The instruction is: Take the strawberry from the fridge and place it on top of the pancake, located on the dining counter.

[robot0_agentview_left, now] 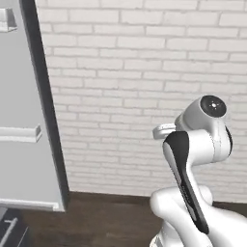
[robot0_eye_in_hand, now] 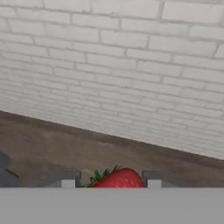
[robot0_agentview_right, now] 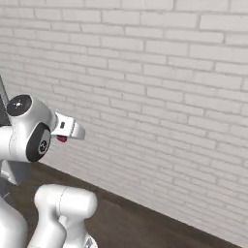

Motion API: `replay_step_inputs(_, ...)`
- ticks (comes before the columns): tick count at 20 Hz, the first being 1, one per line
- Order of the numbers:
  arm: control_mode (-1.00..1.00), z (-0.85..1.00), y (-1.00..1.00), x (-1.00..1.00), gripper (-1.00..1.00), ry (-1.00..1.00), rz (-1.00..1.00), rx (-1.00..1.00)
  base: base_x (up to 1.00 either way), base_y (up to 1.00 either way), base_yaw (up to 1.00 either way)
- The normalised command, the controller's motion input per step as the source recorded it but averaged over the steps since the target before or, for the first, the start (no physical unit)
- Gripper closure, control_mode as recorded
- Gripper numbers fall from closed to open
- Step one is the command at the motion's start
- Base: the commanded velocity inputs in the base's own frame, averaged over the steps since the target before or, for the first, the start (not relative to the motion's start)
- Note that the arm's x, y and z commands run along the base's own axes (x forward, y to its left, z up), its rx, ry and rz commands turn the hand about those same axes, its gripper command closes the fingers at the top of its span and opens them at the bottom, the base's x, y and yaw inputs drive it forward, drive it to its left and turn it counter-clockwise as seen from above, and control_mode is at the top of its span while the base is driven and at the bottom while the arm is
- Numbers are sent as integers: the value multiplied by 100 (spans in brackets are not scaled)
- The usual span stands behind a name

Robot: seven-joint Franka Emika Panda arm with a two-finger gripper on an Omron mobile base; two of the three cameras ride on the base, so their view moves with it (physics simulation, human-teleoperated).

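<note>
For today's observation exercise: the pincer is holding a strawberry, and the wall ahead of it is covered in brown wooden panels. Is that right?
Not quite. The pincer does hold the strawberry, but the wall is white brick, not wooden panels. The hand view shows it.

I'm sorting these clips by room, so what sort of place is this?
Probably a kitchen corner: an open grey fridge with door shelves stands against a white brick wall over dark wood floor, and the tool holds a strawberry.

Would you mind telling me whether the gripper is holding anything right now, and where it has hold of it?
The gripper holds the strawberry, clamped by its sides between the two fingertips, leafy cap pointing left in the hand view.
</note>
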Motion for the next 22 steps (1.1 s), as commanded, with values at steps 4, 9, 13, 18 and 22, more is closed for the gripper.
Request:
replay_step_inputs(4,100,0,0,0,100,0,0,0,0,-39,-92)
replay_step_inputs(9,100,0,0,0,100,0,0,0,0,-42,-92)
replay_step_inputs(13,100,0,0,0,100,0,0,0,0,-46,-90)
replay_step_inputs(18,100,0,0,0,100,0,0,0,8,-48,-83)
replay_step_inputs(22,100,0,0,0,100,0,0,0,24,-42,-78)
